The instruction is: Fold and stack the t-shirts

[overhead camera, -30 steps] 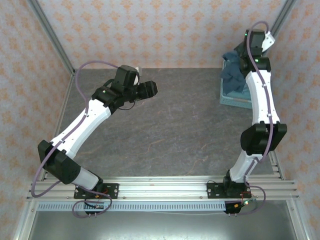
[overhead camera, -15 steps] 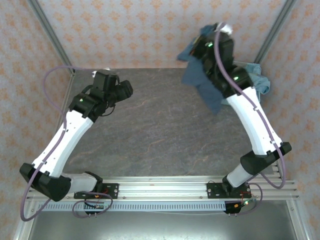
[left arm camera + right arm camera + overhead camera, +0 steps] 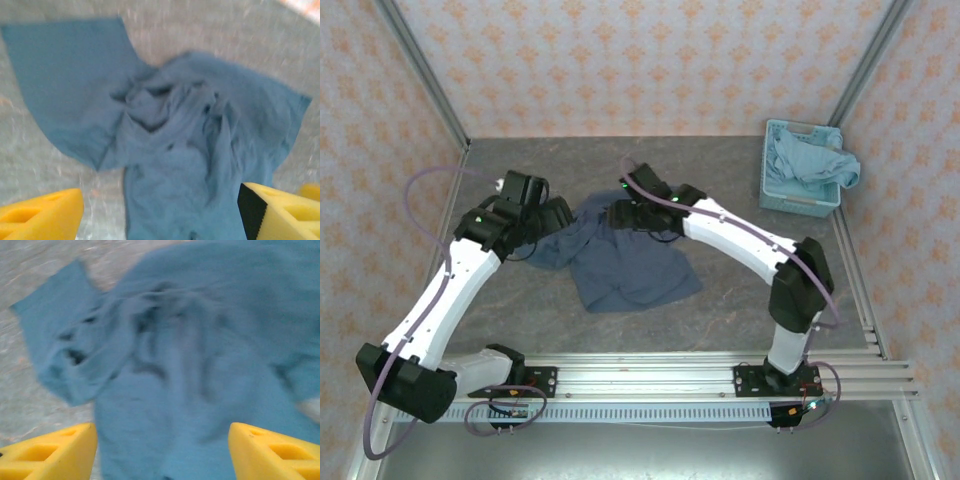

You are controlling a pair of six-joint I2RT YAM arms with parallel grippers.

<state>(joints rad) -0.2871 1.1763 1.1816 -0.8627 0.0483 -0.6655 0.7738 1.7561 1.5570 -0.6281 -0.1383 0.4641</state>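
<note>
While the dark t-shirt (image 3: 630,262) is laid rumpled, apparently unfolded, on the table (image 3: 740,200) between the left gripper (image 3: 552,215) and the right gripper (image 3: 623,213), both with jaws held wide and empty, the aqua t-shirt (image 3: 810,160) is left in the basket (image 3: 798,205), nothing yet stacked

The dark slate-blue t-shirt (image 3: 625,258) lies rumpled and partly spread on the middle of the surface (image 3: 720,170), while the lighter aqua-blue t-shirt (image 3: 808,160) sits heaped in the basket (image 3: 790,205) at the far right, spilling over its rim.
</note>
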